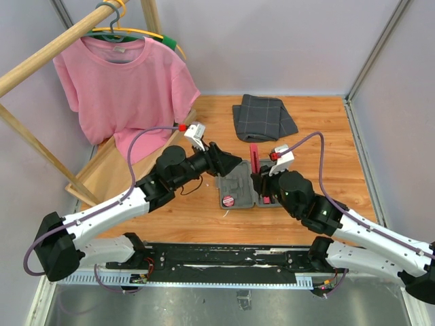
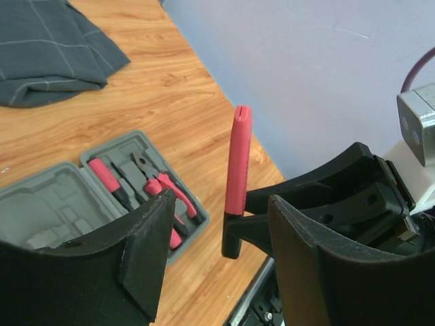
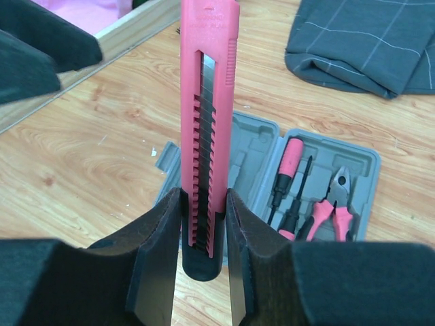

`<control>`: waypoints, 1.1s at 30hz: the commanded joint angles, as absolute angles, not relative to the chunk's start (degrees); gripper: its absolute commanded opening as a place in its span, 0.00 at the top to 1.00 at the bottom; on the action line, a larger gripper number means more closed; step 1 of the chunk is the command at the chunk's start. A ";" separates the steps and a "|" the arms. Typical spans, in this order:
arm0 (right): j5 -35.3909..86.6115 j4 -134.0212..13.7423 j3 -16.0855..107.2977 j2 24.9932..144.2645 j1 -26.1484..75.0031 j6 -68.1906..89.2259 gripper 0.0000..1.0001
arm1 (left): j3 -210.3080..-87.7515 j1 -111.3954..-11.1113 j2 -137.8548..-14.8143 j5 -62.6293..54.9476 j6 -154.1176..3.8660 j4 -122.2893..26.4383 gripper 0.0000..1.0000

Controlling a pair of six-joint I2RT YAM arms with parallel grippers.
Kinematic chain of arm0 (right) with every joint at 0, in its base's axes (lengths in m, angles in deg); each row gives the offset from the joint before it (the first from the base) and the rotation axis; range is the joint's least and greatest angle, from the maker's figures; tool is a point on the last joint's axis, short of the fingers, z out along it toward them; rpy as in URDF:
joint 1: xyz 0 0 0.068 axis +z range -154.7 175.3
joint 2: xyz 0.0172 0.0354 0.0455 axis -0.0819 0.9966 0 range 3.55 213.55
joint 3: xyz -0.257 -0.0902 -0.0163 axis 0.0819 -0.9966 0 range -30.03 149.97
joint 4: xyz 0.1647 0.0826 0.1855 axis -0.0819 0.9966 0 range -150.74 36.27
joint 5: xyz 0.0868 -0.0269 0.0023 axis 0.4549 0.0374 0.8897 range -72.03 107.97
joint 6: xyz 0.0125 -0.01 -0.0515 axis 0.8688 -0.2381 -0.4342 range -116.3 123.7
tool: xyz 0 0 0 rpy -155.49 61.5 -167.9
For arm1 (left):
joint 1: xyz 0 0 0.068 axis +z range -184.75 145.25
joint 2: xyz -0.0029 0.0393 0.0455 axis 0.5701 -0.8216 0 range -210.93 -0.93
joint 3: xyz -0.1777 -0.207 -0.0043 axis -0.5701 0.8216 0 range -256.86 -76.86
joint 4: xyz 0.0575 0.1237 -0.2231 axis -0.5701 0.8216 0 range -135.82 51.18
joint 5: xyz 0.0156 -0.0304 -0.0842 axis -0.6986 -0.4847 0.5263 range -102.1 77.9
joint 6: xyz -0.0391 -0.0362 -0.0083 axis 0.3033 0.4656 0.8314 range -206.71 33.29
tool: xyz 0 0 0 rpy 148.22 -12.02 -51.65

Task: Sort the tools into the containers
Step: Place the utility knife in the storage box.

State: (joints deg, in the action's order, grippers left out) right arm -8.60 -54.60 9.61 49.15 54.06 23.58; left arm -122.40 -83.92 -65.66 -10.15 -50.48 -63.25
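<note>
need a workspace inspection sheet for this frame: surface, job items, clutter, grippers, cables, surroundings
Surface: wooden table, no spills seen.
Job's things: grey tool case open, with a screwdriver and pliers in one half and a round red item in the other; pink utility knife held upright above it.
Clutter: folded grey cloth at the far edge.
Grippers: right gripper shut on the knife's lower end; left gripper open, empty, facing it.
Cables: left purple cable and right purple cable arch over the arms, no snag seen.
Surroundings: pink T-shirt hanging on a wooden rack, left.
</note>
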 commanded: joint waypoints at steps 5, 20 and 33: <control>-7.30 -51.95 10.03 51.54 50.15 28.42 1.00 | -120.52 -78.47 -63.00 -10.28 -50.71 -62.35 0.39; 1.09 -47.10 12.09 60.23 44.33 32.61 0.99 | -117.47 -70.55 -63.76 -11.48 -50.97 -59.48 0.39; 4.68 -38.85 18.54 68.10 43.74 34.78 0.99 | -116.20 -67.81 -65.13 -11.38 -49.80 -58.91 0.40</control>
State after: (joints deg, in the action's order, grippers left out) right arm 5.54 -41.71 16.34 67.71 44.38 32.76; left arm -116.59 -68.66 -64.35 -10.93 -50.24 -58.79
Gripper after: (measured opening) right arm 0.298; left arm 0.609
